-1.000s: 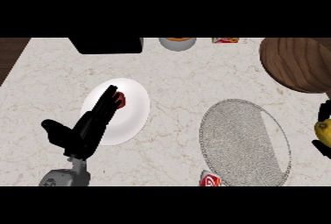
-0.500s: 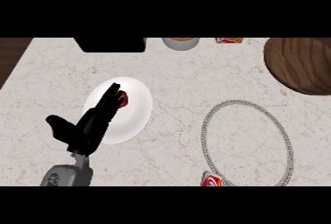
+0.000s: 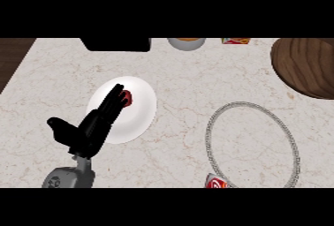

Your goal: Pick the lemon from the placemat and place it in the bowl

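One bowl (image 3: 305,66), round, brown and wood-grained, sits at the far right; I cannot tell where the lemon is. Nearer lies the round placemat (image 3: 251,104), showing as a grey woven ring on the pale veined counter (image 3: 183,79). Well left of it, my left hand (image 3: 91,130) reaches over a smooth white plate (image 3: 142,112), fingers straight and together, thumb splayed left, holding nothing, tips beside a small red thing (image 3: 128,98) on the plate
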Robot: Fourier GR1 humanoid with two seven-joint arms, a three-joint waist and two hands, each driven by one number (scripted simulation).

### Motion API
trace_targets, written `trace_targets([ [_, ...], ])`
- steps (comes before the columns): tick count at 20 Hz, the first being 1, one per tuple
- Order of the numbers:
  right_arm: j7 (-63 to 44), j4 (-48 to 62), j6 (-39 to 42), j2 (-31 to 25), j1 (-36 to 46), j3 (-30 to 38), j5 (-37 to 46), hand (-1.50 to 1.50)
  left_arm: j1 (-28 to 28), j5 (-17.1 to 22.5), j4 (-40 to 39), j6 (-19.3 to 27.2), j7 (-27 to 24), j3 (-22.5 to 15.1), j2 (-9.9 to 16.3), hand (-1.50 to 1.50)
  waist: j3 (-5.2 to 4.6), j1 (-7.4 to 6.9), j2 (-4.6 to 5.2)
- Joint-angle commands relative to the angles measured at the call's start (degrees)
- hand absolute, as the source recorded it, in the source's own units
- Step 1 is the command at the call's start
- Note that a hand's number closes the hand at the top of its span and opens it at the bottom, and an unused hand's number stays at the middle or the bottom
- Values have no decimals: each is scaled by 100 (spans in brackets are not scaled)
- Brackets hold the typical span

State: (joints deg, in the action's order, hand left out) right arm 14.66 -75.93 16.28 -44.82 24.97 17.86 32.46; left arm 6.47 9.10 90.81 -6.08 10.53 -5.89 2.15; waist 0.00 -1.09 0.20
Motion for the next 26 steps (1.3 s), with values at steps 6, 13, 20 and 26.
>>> trace_targets([
  [6,1016,3087,-1171,188,1728,-259,728,150,139,90,-142,-233,45,149,184,0,8,-134,53],
  [13,1174,4747,-2420,361,2574,-518,1588,150,312,-162,-202,29,-24,-79,-116,0,17,-292,116],
  [20,482,5921,-2369,293,2828,-675,2063,150,524,-101,-286,-119,-58,-162,-175,0,29,-466,224],
  [26,927,6352,-2192,451,3080,-229,1605,-150,411,6,-190,-169,-74,-204,-189,0,46,-535,239],
])
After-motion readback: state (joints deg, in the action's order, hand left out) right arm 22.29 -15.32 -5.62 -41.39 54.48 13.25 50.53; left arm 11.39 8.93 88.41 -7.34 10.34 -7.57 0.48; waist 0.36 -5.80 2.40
